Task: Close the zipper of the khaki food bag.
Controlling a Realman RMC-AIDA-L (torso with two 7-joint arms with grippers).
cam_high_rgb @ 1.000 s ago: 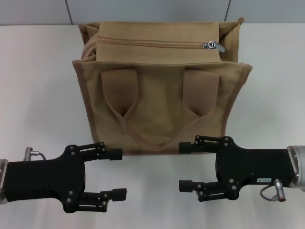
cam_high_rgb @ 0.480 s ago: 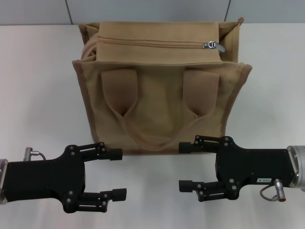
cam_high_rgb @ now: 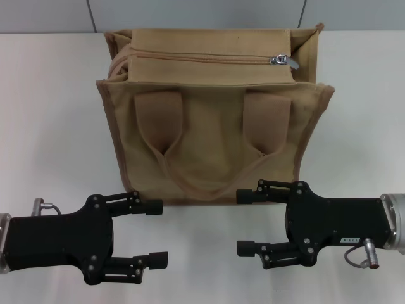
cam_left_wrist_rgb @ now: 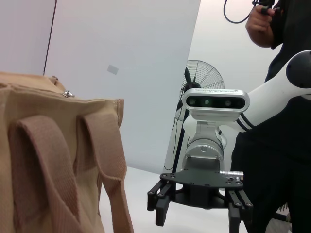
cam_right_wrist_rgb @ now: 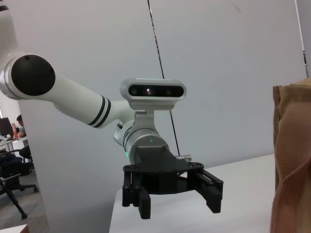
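Jaws open and empty on both grippers: left gripper (cam_high_rgb: 157,231) and right gripper (cam_high_rgb: 245,221), near side of bag (cam_high_rgb: 215,120), right by its bottom edge, fingers pointing inward at each other. Farther back, atop bag: zipper (cam_high_rgb: 209,60) with long axis running left–right; pull (cam_high_rgb: 283,61) at right end. Right gripper judged nearer to pull. Count: two grippers, one bag, two handles (cam_high_rgb: 214,136), one zipper, one pull.

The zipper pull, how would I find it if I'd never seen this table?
Find the khaki food bag standing on the white table. A zipper crosses its flat top. At that line's right end sits the pull tab, the only shiny silver thing on the bag.
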